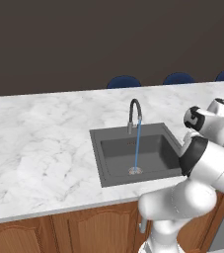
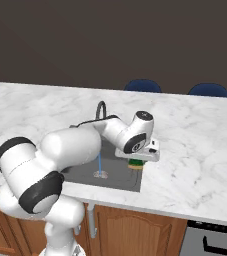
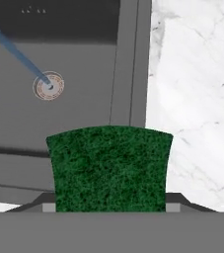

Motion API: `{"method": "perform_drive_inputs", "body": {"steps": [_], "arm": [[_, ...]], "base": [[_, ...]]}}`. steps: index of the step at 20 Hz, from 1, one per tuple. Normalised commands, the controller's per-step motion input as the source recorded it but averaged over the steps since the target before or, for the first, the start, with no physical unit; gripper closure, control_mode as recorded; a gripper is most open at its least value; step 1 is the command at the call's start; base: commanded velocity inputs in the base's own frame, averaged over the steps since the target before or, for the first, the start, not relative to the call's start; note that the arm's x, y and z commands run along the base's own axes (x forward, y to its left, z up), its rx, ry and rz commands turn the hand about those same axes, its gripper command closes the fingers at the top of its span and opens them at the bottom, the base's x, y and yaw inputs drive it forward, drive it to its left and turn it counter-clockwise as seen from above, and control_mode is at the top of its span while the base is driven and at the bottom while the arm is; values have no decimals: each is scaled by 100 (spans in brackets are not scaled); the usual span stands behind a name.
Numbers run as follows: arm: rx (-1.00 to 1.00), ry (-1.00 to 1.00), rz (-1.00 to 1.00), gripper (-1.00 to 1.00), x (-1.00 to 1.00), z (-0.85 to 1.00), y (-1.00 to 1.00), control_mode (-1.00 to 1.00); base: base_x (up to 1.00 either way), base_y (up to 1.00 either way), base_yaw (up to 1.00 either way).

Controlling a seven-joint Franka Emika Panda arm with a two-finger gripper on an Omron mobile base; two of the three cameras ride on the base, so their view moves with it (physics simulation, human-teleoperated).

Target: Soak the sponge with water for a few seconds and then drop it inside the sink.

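Step in hand: carrying to the tap. Sponge (image 3: 109,168) green side up, gripped at the hand, hanging over the right edge of the sink (image 3: 130,59), partly above the rim and partly above the basin.

Gripper (image 2: 136,163) closed on the sponge, yellow layer peeking out beneath the hand in the right base view; fingertips themselves showing on either side of the block in the hand view, so the width of the gap probably that of the sponge, no more.

Water (image 1: 137,146) running, thin blue stream from the gooseneck faucet (image 1: 134,112) down to the round drain (image 3: 49,87). Sponge well apart from the stream, not yet wetted.

Next move, by judgement: sideways shift toward basin centre, into the stream, short hold, then release.

Surface: white marbled countertop (image 1: 39,143), wooden cabinet doors (image 1: 84,230) below. Room: dark wall, blue chair backs (image 1: 124,81) behind the counter.
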Motion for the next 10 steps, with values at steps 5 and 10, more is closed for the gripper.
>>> {"method": "perform_drive_inputs", "body": {"steps": [5,10], "arm": [[1,0,37,100,0,8,7,-100],[9,0,34,100,0,-7,9,-100]], "base": [[0,0,0],[0,0,0]]}}
